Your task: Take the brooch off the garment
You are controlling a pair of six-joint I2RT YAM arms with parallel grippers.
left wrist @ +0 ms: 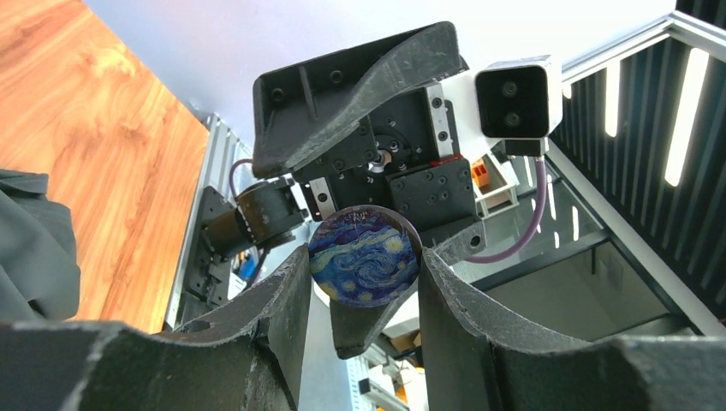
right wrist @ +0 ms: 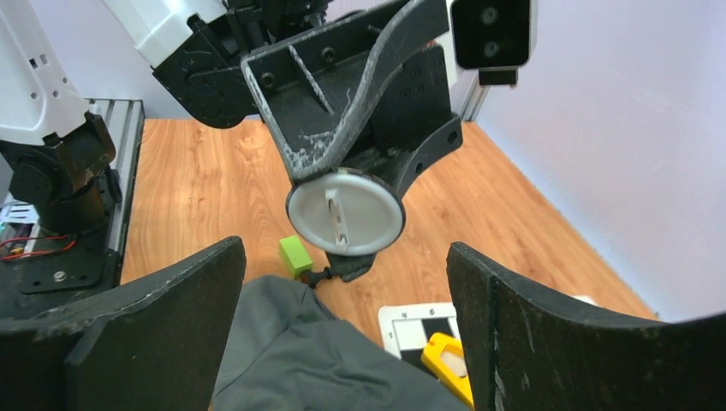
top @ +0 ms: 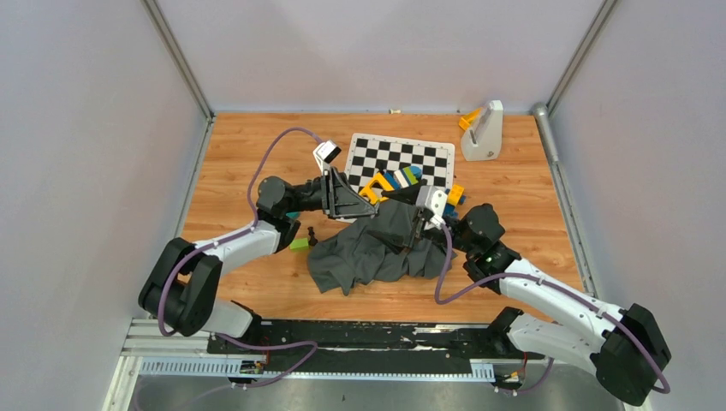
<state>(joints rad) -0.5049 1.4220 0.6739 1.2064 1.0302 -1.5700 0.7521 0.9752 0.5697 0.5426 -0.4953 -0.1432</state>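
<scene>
Plainly, the brooch [right wrist: 344, 212] sits pinched in the left gripper [left wrist: 362, 264], above the garment [right wrist: 317, 360].

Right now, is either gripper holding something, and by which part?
The left gripper holds the round painted brooch by its rim, pinched at two opposite sides. The right gripper is open and holds nothing.

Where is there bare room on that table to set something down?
Bare wood left of the board, up to the back-left corner; right of the toys, in front of the stand; a narrow strip nearer than the garment. The middle is crowded.
</scene>
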